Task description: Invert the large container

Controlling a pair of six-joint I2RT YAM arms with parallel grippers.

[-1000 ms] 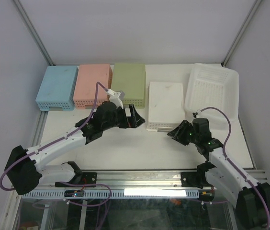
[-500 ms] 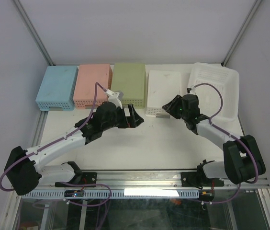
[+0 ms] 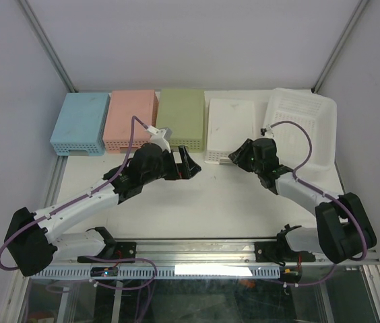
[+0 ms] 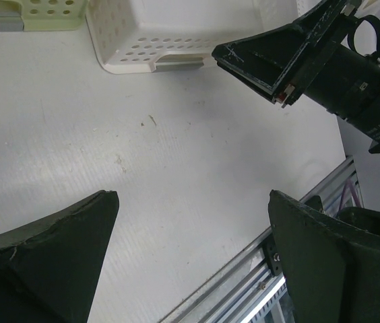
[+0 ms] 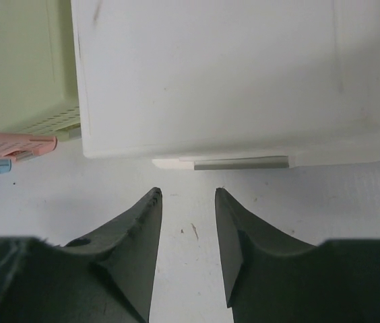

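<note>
Altogether four small containers (image 3: 80, 121) (image 3: 131, 118) (image 3: 182, 116) (image 3: 230, 128), one large container (image 3: 304, 114); left gripper (image 3: 190, 163) gapes, right gripper (image 3: 233, 156) barely parted, both empty.

From ten to one o'clock, a blue bin (image 3: 79, 123), pink bin (image 3: 130, 120), green bin (image 3: 182, 118) and white bin (image 3: 230, 128) are showing perforated sides; the large container (image 3: 299, 126) is showing white gridded mesh.

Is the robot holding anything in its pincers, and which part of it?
Nothing is held. The left pincer is open above the table, and the right pincer is open just short of the small white container, not touching it.
</note>
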